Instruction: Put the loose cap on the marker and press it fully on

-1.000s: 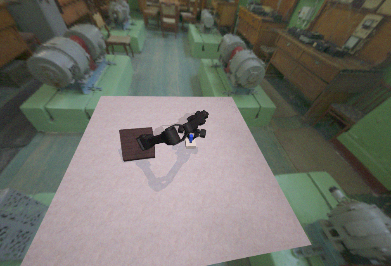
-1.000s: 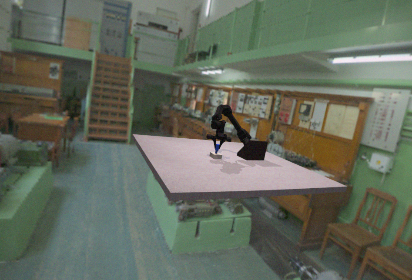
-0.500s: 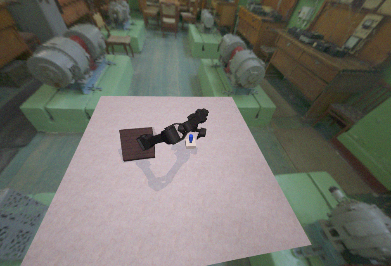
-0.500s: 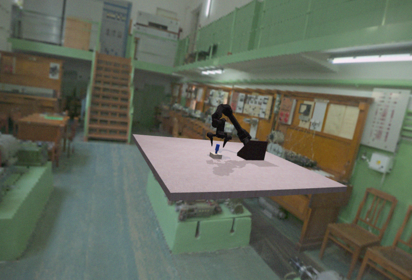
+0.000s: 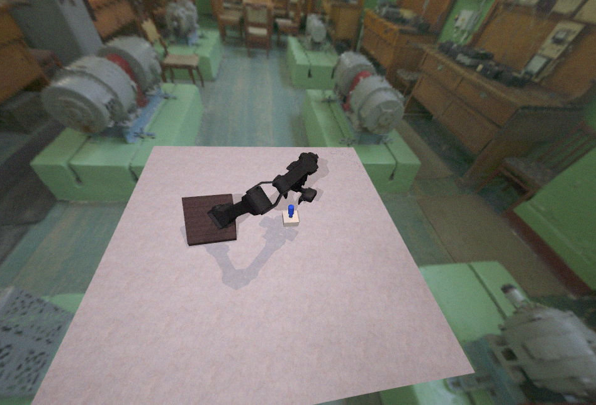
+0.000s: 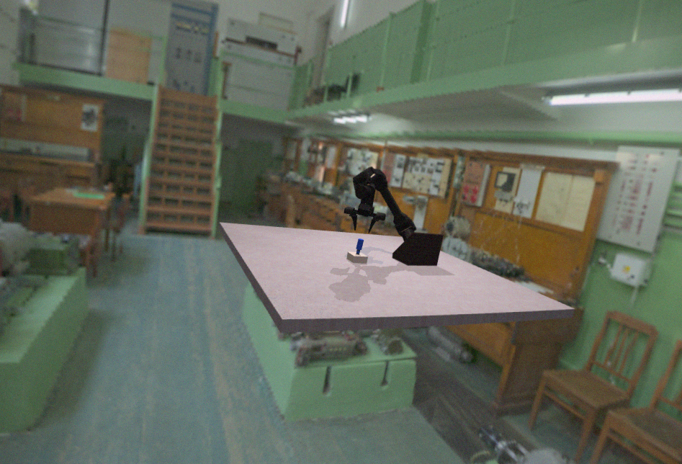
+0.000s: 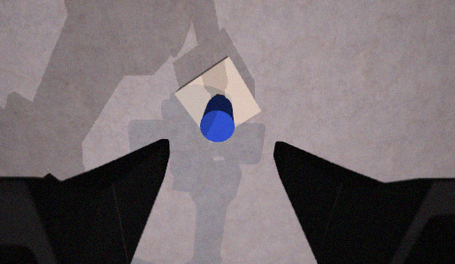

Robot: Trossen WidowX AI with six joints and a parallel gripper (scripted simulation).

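The blue cap (image 5: 291, 208) (image 6: 359, 242) (image 7: 217, 126) sits upright on top of the marker (image 6: 358, 251), with no gap that I can make out. The frames are too small to show whether it is clicked fully on. The marker stands in the pale holder block (image 5: 291, 222) (image 6: 356, 259) (image 7: 243, 99). My gripper (image 6: 362, 232) (image 7: 223, 147) is open and empty. It hangs above the cap, fingers pointing down, and touches nothing. In the wrist view the cap shows between and a little beyond the fingertips.
The pinkish table (image 5: 260, 334) (image 6: 434, 295) carries the holder block and the dark arm base plate (image 5: 198, 229) (image 6: 426, 251). The arm reaches from that base over to the block. Arm shadows fall on the table around the block. No other loose object shows on the table.
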